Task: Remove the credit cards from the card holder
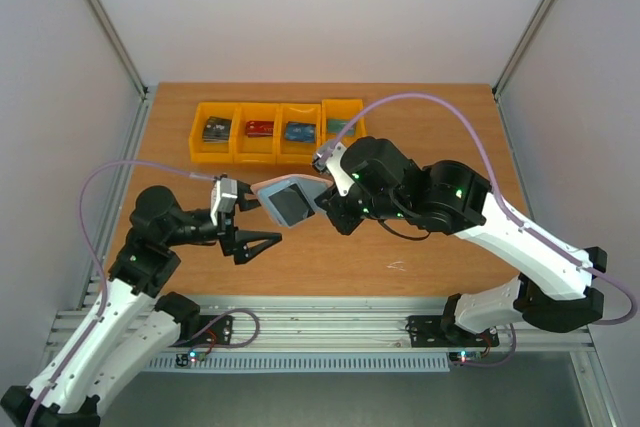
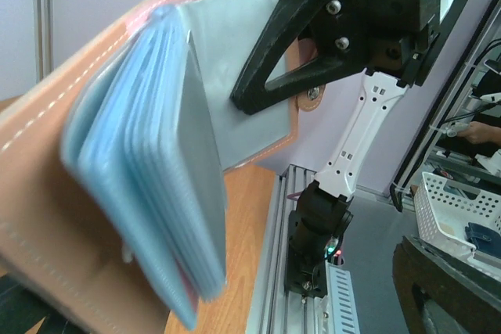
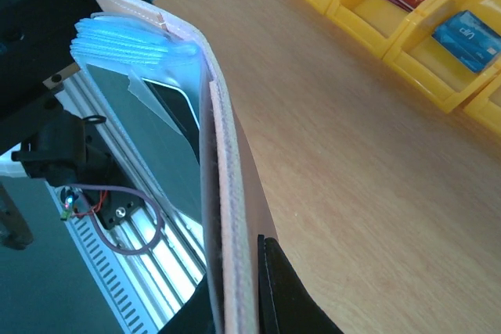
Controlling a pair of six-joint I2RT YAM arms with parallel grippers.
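- The right jaws are clamped on the card holder (image 1: 288, 199). One black finger (image 2: 278, 33) presses on the grey inside flap. The other finger sits on the pinkish outside.
- The left jaws stand apart, just beside the left side of the card holder. I cannot tell if they touch it.
- The card holder is not on the table (image 1: 420, 247). It hangs in the air over the middle of the table, between the two arms. It is open, and its blue pockets (image 2: 141, 177) fan out like pages of a book.
- I can pick out only one dark card in the pockets. Others may be tucked deep inside.
- A row of yellow bins (image 1: 262, 132) sits along the far edge of the table, more to the left side, well away from the card holder.
- I think the step now is getting ready to pull: one arm holds the card holder open for the other. A dark card already shows in the open pocket.
- Next, I think the left jaws must go to one pocket, pinch the thin edge of a card, and slide it straight out.
- The right jaws need to hold tight then, or the whole card holder could get tugged along.
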